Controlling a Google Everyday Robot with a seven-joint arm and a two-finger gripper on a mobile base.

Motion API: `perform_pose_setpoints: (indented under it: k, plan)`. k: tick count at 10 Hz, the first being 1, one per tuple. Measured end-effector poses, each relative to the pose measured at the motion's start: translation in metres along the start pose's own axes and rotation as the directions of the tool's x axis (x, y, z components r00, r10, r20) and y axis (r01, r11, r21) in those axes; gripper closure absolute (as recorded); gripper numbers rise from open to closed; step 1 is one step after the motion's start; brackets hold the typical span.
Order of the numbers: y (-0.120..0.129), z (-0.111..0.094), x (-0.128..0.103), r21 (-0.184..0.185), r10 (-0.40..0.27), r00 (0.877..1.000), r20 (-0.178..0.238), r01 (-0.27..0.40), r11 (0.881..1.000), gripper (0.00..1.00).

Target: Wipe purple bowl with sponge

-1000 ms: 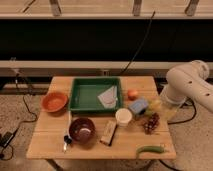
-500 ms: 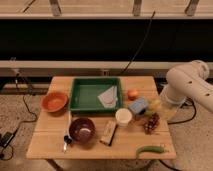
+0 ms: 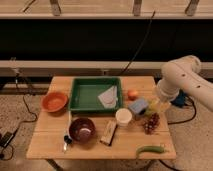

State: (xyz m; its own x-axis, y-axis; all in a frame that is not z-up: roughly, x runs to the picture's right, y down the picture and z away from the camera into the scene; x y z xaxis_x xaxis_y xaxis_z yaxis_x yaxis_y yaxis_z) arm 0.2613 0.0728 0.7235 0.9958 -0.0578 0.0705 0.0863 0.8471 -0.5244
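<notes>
While my gripper (image 3: 154,104) hangs spread and empty just beside the sponge (image 3: 137,106), a careless descent could shove it into the white cup (image 3: 123,116) or the grapes (image 3: 151,123). The sponge is a small light-blue block with a dark side; the purple bowl (image 3: 82,129), dark and glossy, sits well apart, past the cup
</notes>
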Motion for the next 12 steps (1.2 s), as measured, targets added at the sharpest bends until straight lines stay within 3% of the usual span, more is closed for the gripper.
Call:
perform_pose_setpoints:
  k: [4, 8, 12]
  plan:
    - [-0.022, 0.023, -0.024, -0.041, -0.108, 0.990, 0.096, 0.112, 0.993, 0.35]
    - [-0.026, 0.049, -0.049, -0.077, -0.150, 0.974, 0.172, 0.165, 0.983, 0.35]
    - [-0.026, 0.062, -0.065, -0.100, -0.175, 0.965, 0.195, 0.197, 0.975, 0.35]
